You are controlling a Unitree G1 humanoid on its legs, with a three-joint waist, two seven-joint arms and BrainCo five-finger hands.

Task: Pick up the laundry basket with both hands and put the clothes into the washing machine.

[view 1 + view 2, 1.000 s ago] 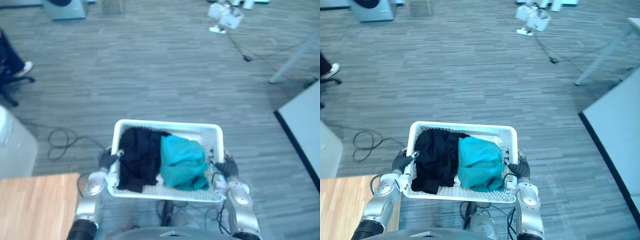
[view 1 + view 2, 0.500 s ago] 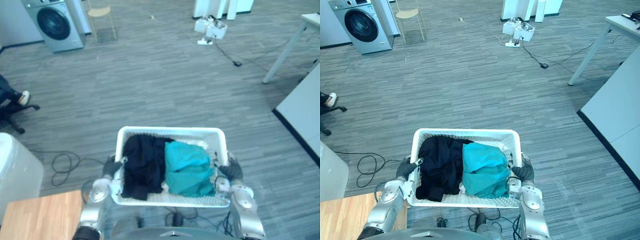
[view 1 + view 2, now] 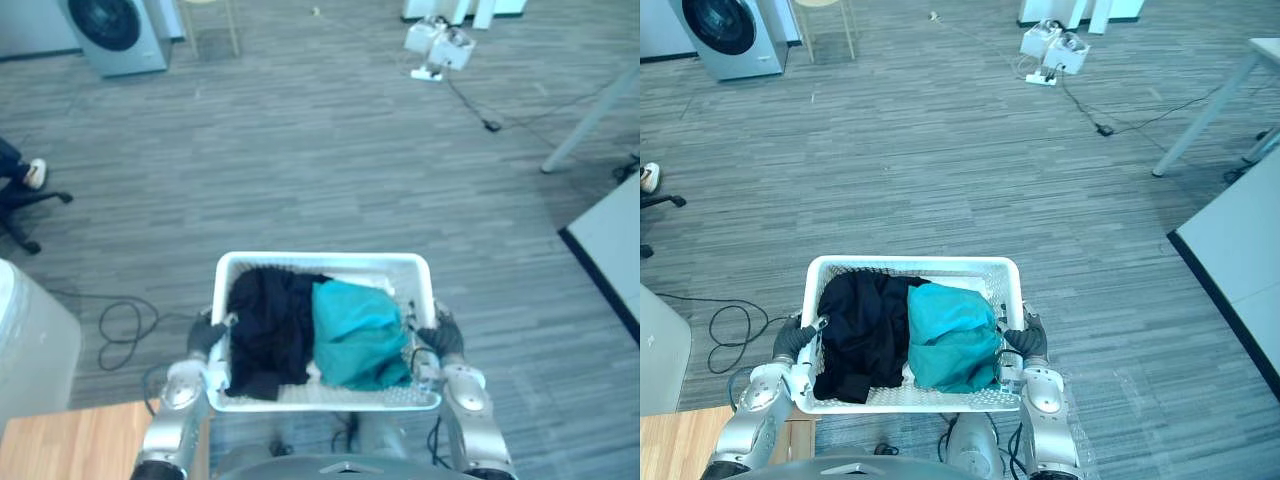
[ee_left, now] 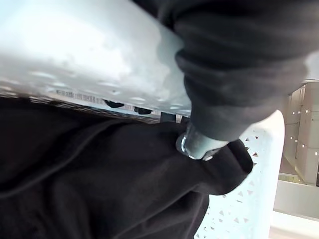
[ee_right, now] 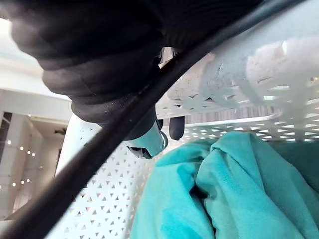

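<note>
A white laundry basket hangs in front of me above the grey floor. In it lie a black garment on the left and a teal garment on the right. My left hand grips the basket's left rim and my right hand grips its right rim. The left wrist view has the thumb inside the basket over the black garment. The right wrist view has the thumb by the teal garment. The washing machine stands far off at the upper left.
A chair stands beside the machine. White boxes with cables lie at the far right. A table leg and a white tabletop are on the right. At the left are a pale bin, a wooden table and a person's shoe.
The whole picture has shifted, so the camera has moved. The basket stays in both hands with the clothes lying as before.
</note>
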